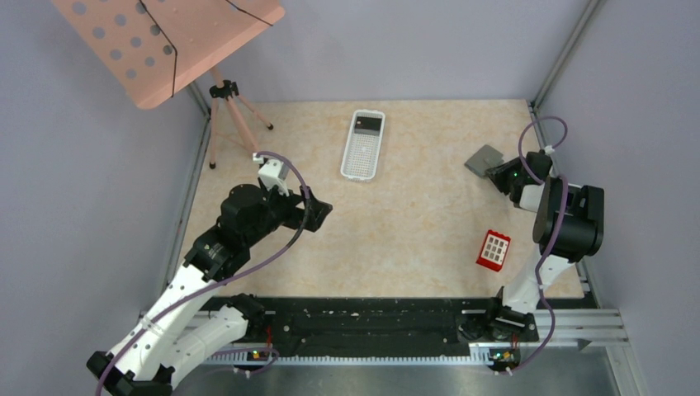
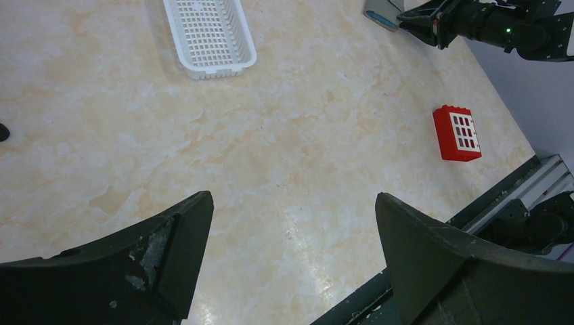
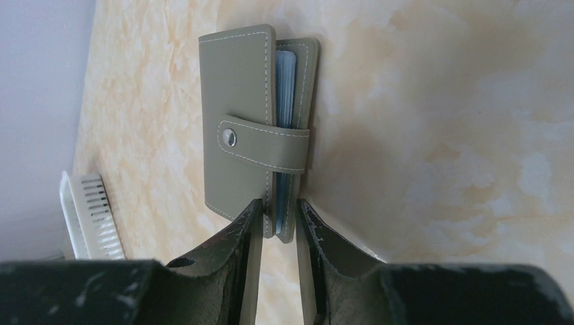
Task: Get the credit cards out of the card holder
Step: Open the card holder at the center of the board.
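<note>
The grey card holder (image 1: pixel 483 157) is folded shut at the far right of the table, its snap strap (image 3: pixel 264 144) fastened. My right gripper (image 1: pixel 500 174) is shut on the holder's near end (image 3: pixel 277 218), one finger on each cover. Pale blue layers (image 3: pixel 285 88) show between the covers; I cannot tell cards from pockets. A thick red block with white squares (image 1: pixel 494 249) lies on the table near the right arm, and also shows in the left wrist view (image 2: pixel 458 132). My left gripper (image 1: pixel 319 212) hovers open and empty over the left-middle of the table (image 2: pixel 291 227).
A white perforated basket (image 1: pixel 364 145) with a dark item at its far end lies at the back centre. A tripod (image 1: pixel 224 115) carrying a pink perforated board (image 1: pixel 165 41) stands at the back left. The black rail (image 1: pixel 371 322) runs along the near edge.
</note>
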Controlling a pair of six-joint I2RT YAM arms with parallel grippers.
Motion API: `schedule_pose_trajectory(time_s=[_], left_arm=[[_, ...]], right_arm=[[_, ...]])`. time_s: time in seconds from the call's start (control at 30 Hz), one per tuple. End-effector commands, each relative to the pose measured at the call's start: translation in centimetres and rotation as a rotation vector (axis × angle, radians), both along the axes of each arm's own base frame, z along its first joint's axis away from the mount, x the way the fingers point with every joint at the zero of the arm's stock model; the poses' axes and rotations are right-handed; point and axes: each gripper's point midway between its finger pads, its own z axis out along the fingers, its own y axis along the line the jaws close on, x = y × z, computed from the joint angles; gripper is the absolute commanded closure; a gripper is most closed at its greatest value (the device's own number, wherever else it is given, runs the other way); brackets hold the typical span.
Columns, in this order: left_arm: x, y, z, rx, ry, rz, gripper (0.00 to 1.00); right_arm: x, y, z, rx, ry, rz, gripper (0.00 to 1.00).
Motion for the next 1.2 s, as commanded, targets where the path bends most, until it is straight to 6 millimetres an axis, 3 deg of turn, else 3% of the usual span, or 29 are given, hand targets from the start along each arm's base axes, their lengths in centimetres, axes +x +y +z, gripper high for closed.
schedule_pose_trajectory(time_s=[0.0, 0.23, 0.57, 0.93, 1.17], left_arm=[[0.4, -0.1, 0.7, -0.013, -0.029, 0.007, 0.05], [0.4, -0.2, 0.7, -0.015, -0.027, 0.002, 0.05], [0.4, -0.5, 0.5, -0.019, -0.016, -0.011, 0.05], [0.5, -0.5, 0.3, -0.014, -0.011, -0.005, 0.05], [0.6, -0.6, -0.1, -0.007, -0.001, -0.007, 0.05]], right_arm=[[0.9, -0.2, 1.8, 0.001, -0.068, 0.006, 0.76], [0.2, -0.7, 2.5, 0.006, -0.002, -0.034, 0.65], [1.1, 0.0, 3.8, 0.037, -0.065, -0.006, 0.69], [2.1, 0.2, 2.8, 0.070, -0.072, 0.006, 0.76], [1.8, 0.3, 1.2, 0.090, -0.027, -0.002, 0.75]])
